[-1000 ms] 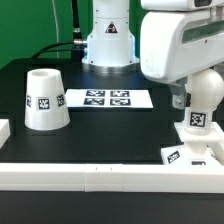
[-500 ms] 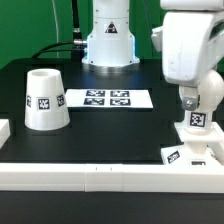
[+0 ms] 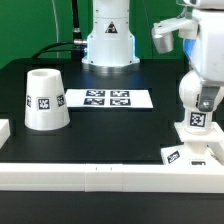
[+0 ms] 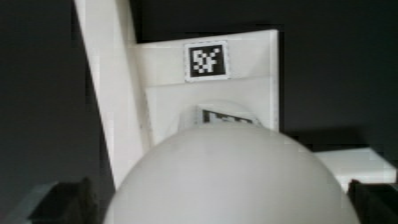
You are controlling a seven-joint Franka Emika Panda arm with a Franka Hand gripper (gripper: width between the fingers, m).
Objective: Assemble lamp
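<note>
**Status.** In the exterior view the bulb (image 3: 196,124) stands upright on the base (image 3: 192,151) at 4 o'clock of the marker board (image 3: 107,98). The base lies just beside the rail (image 3: 100,175). The shade (image 3: 45,100) stands mouth-down at 9 o'clock of the marker board, well apart from the bulb.

**Gripper.** The gripper (image 3: 203,101) hangs directly over the bulb top. In the wrist view the bulb dome (image 4: 222,175) fills the space between the fingers. The fingers are spread, not clamped on the bulb.

**Step in hand (judged).** Bulb placed on base; shade not yet fitted.

**Hazards.**
- If the fingers grip the bulb, an upward move would pull it off the base, or lift the base with it.
- If the fingers are close to the dome, a sideways exit toward 9 o'clock would tip the bulb.
- Seating of the bulb is not verifiable; a loose bulb would lean when the shade is lowered over it.
</note>
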